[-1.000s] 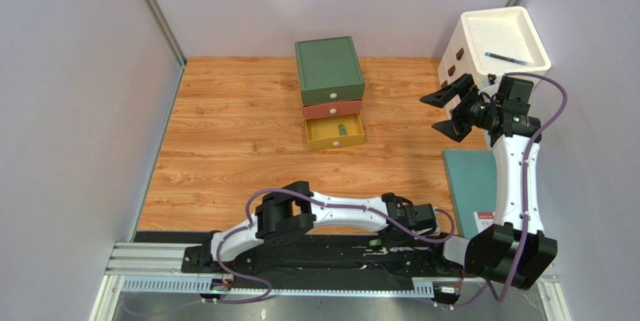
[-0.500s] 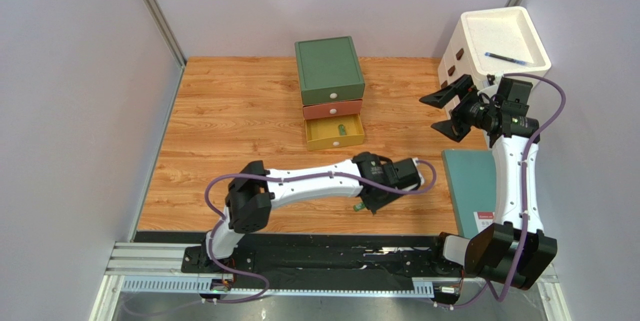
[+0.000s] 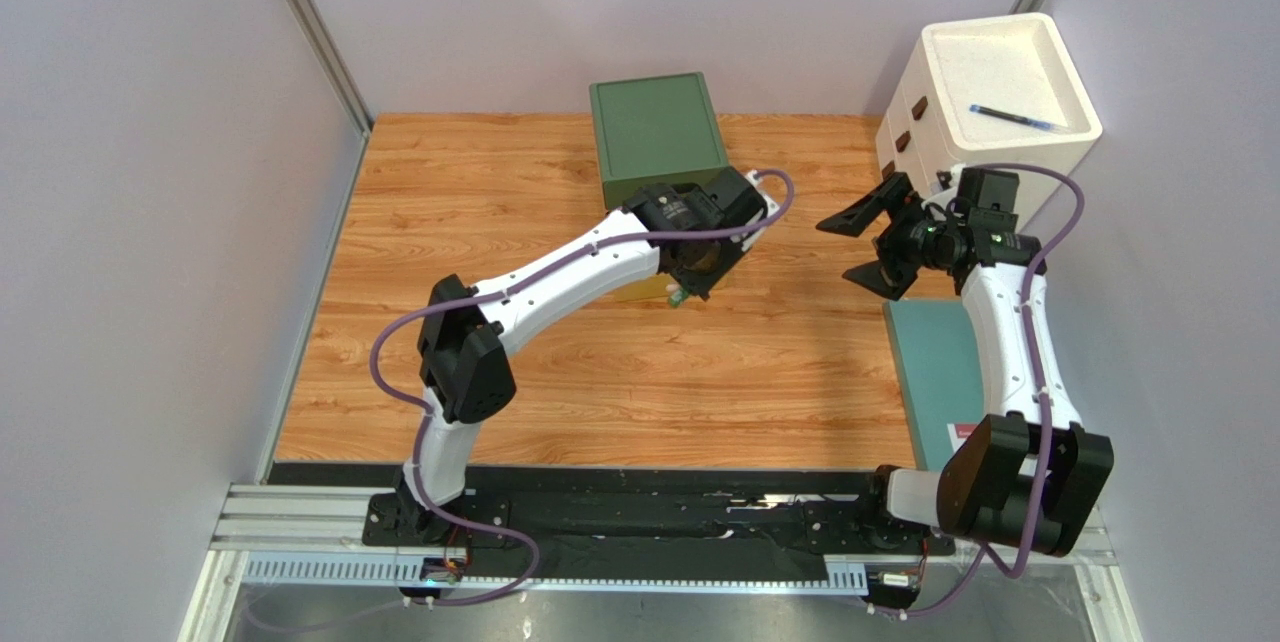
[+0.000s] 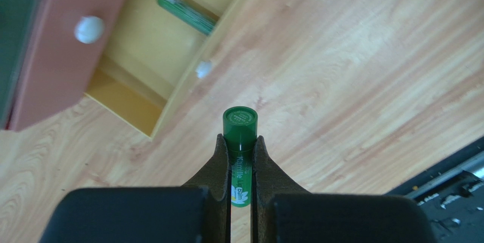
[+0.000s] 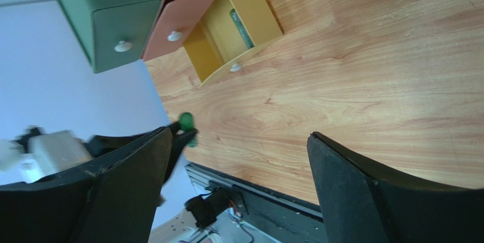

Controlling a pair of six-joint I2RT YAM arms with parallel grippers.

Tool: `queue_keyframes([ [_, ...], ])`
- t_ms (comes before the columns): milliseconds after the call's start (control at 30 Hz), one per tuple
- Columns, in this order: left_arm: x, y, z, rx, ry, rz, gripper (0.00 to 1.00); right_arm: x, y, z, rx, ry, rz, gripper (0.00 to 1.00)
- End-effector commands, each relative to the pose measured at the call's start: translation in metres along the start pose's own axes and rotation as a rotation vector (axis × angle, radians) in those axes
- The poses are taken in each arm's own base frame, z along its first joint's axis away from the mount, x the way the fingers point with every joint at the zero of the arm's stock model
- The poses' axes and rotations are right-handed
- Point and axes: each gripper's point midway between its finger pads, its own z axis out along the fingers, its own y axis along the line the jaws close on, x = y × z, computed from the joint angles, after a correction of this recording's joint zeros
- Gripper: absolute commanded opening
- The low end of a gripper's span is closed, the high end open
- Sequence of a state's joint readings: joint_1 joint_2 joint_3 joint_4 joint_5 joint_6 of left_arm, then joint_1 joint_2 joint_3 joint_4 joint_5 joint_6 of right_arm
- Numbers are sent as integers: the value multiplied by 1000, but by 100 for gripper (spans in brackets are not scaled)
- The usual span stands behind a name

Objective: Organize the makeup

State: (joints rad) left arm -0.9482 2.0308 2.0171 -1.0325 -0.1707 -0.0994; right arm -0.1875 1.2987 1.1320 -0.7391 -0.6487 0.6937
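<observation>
Two green tubes are in play. At the left of the top view, the left arm stretches across the table (image 3: 451, 192) to the drawer box (image 3: 657, 125). The left gripper (image 3: 694, 270) hangs at the box's front and hides the open bottom drawer from above. Its wrist camera shows the jaws clamped on the held green tube (image 4: 240, 126), which lies along the fingers with its cap poking past the tips. Beyond it, the yellow drawer (image 4: 150, 44) is pulled out under the closed red drawer (image 4: 51, 55), and the second green tube (image 4: 186, 12) lies front to back in its right half. In that view the held tube's cap lines up with bare wood just outside the drawer's front corner, near the knob (image 4: 203, 69), not with the cavity.

That is where I judge the risk to sit. Let go from here, the round tube would likely strike the front wall or the table and roll off. Descending without first shifting over the cavity could knock the front panel and push the drawer shut. Dropped from height, the tube may bounce out or land across the one inside.

Further right, the right gripper (image 3: 860, 246) hovers with jaws spread wide, holding nothing, well apart from the drawer. Rightmost stands the white cabinet (image 3: 962, 72) with a blue pen (image 3: 1019, 114) on top.
</observation>
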Motion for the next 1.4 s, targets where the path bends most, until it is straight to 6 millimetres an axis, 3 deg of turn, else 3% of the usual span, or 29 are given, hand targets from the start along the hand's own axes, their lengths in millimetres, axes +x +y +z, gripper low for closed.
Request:
queue_keyframes([
  [0,-21,30,1,-37,-32,43,0,1,2,25,55,-3,-127,93],
  [133,-37,50,9,-51,-53,59,0,7,-5,51,101,49,-135,92],
  [300,-35,67,31,-47,-32,20,0,2,-6,65,115,69,-138,91],
  [433,-31,75,46,-46,-13,-3,0,-5,-15,70,169,67,-163,91],
  [667,-27,73,64,-22,13,-29,0,3,-30,79,189,100,-137,91],
  [733,-25,71,66,-11,21,-34,8,6,-33,80,191,106,-133,91],
  [767,-25,71,67,-9,24,-37,26,6,-33,79,192,108,-133,91],
  [800,-24,70,68,-4,29,-39,32,7,-34,79,194,110,-133,91],
  [867,-23,69,69,0,33,-40,40,7,-34,79,191,110,-137,91],
  [1000,-24,70,65,-2,27,-47,42,7,-35,81,189,117,-139,91],
  [1200,-34,79,36,-41,-34,-52,39,10,-34,88,184,139,-146,91],
  [1233,-38,81,22,-43,-58,-53,32,11,-34,89,181,142,-147,91],
  [1300,-30,77,18,-34,-54,-91,18,11,-36,92,184,152,-141,90],
  [1333,-31,77,3,-29,-79,-103,0,20,-31,97,175,172,-165,89],
  [1367,-14,73,8,-23,-37,-131,0,25,-33,101,177,193,-163,86],
])
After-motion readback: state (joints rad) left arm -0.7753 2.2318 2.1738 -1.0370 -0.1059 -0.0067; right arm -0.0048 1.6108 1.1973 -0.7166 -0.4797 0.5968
